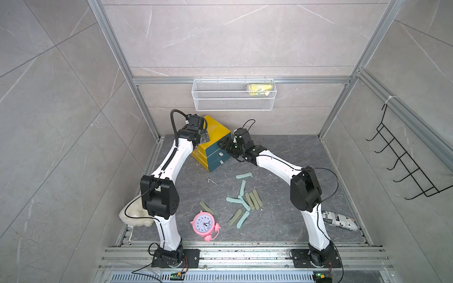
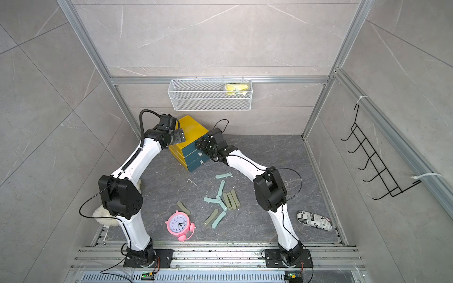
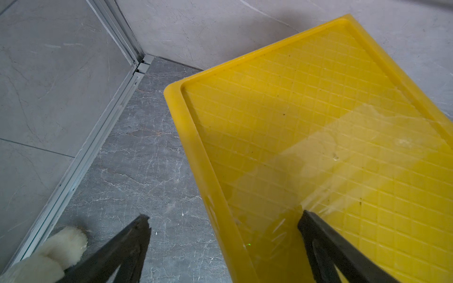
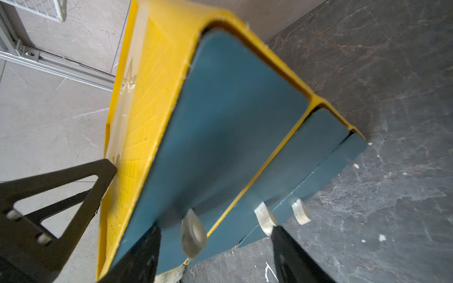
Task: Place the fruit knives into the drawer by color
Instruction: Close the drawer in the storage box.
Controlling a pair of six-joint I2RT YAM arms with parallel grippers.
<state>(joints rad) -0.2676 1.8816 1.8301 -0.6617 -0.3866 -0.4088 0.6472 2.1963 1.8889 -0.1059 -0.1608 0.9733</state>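
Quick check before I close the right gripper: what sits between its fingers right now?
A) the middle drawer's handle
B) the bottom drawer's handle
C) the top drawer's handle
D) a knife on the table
C: in the right wrist view the top drawer's handle sits in the gap between the spread fingers of the right gripper, not yet pinched.
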